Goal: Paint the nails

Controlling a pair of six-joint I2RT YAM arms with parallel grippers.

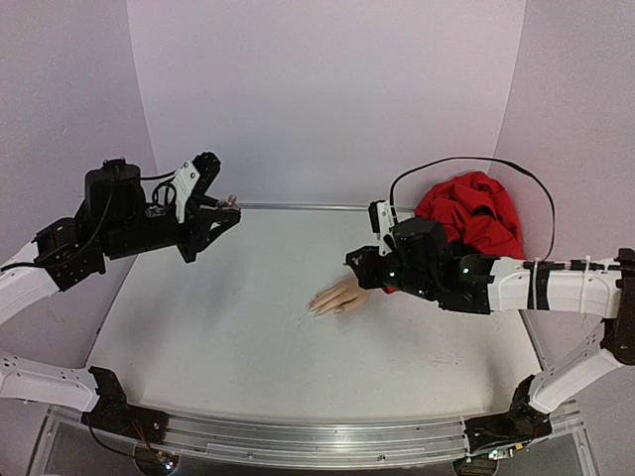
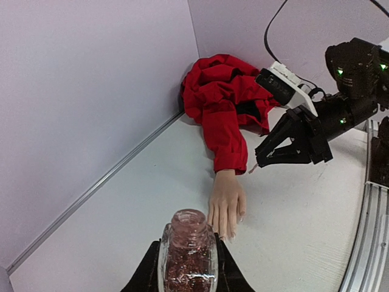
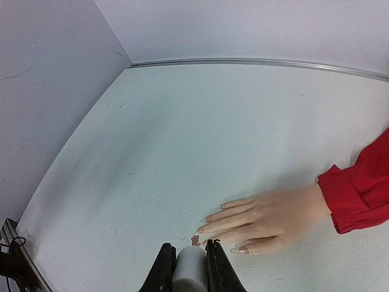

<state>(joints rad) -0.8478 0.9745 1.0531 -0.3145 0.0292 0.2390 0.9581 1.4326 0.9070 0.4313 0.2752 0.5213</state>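
Left gripper [image 1: 220, 210] is clamping an open glass bottle [image 2: 188, 258] of pink glitter, hovering well apart from the mannequin hand [image 3: 267, 219]. Right gripper [image 3: 190, 255] is clamping a white cap [image 3: 189, 272] just beside the hand's fingertips, where the nails [image 3: 240, 250] are lying, palm resting down on the table [image 3: 213, 134].

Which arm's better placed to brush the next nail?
Right. The right end effector grips the white cap just short of the mannequin hand's nails. The left end effector holds the open bottle raised, well away from it.
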